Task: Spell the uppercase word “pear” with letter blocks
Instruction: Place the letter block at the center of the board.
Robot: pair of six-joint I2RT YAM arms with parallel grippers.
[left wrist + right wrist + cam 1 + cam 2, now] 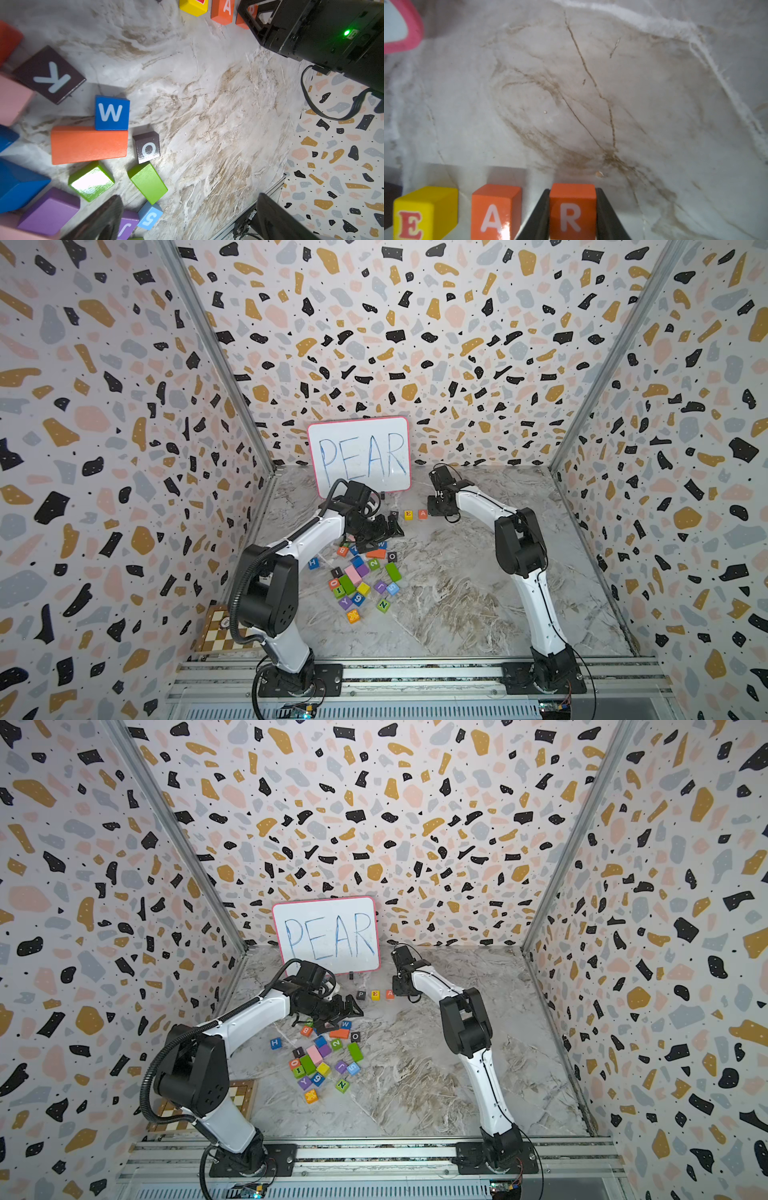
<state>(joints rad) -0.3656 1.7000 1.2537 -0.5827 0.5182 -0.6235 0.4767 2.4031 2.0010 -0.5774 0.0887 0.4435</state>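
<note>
Tabletop (457, 593): right claw (572, 189) pinches R (572, 216) beside A (494, 214); spread left claw (189, 197) seemingly overhangs clutter (357, 576).

Lies wide open over the bare marble-patterned tabletop (478, 593), right of the heap of mixed coloured wooden blocks (352, 574) and near of the letter row. Blocked on the far side by the pink-rimmed whiteboard (359, 456), upright just behind that row. Barely passable between black P cube (361, 994), yellow E cube (409, 514), orange A cube (422, 514) and orange-red R cube (572, 216): narrow slits only. Closed off at the row's right end by the right gripper (572, 192), clamped on the R cube, one finger standing in the gap toward A. Roofed over the heap's far part by the left gripper (392, 526), jaws spread wide. Taken up in the near-left corner by a wooden chessboard (218, 630).
</note>
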